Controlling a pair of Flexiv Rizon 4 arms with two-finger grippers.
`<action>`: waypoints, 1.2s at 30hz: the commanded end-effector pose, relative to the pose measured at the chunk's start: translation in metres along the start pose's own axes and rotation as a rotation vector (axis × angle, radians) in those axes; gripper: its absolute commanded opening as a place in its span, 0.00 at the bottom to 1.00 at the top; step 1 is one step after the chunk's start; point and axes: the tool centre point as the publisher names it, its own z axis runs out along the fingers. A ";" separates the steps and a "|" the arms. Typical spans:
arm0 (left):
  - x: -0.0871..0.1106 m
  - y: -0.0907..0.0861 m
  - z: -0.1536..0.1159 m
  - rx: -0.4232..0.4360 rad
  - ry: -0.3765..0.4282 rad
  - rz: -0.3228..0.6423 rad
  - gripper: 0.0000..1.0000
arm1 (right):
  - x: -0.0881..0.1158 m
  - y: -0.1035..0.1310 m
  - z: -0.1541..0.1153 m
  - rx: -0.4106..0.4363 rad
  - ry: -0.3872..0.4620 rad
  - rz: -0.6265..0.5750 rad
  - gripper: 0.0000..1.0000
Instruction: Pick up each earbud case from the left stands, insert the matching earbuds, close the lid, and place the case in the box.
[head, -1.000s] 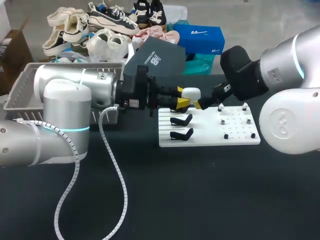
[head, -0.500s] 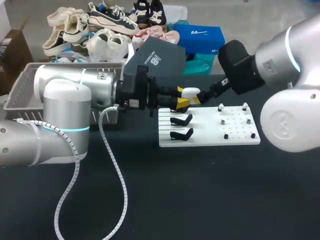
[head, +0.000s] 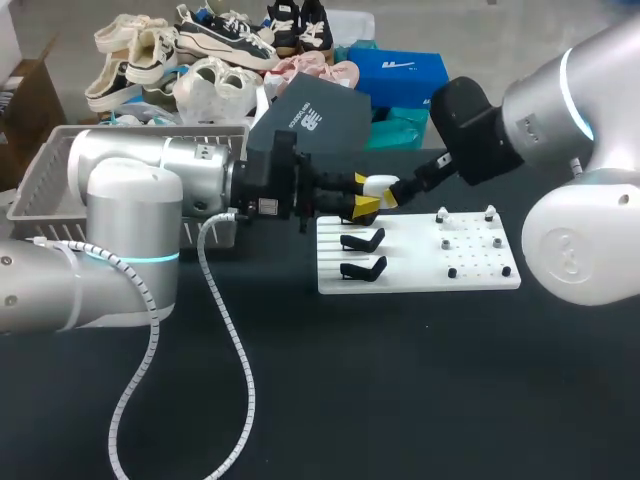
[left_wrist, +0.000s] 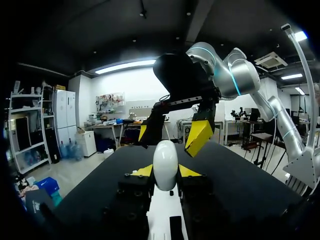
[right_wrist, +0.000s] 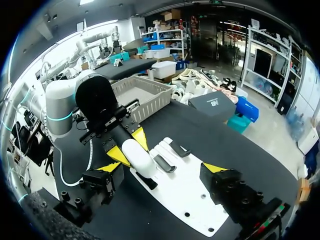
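White case (head: 383, 186), clamped in the left gripper (head: 365, 194) above the stand board (head: 470, 268), faces the spread-open right gripper (head: 398, 192); probable step is lid opening, requiring centred fingers before pinching.

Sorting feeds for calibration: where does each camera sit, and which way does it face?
Head view: above, behind, looking down at the black table; both arms show.
Left wrist view: along the left gripper, shut on the smooth white oval earbud case, facing the right gripper.
Right wrist view: along the open right gripper, facing the left arm.
All share the case.
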 end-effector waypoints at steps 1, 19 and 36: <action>0.000 -0.001 0.000 -0.004 -0.001 0.001 0.00 | -0.003 0.001 0.002 0.007 0.010 0.004 1.00; 0.000 -0.001 0.000 -0.004 -0.001 0.001 0.00 | -0.003 -0.001 0.008 0.011 0.033 0.011 1.00; 0.000 -0.001 0.000 -0.004 -0.001 0.001 0.00 | -0.006 -0.002 0.009 0.022 0.049 0.015 1.00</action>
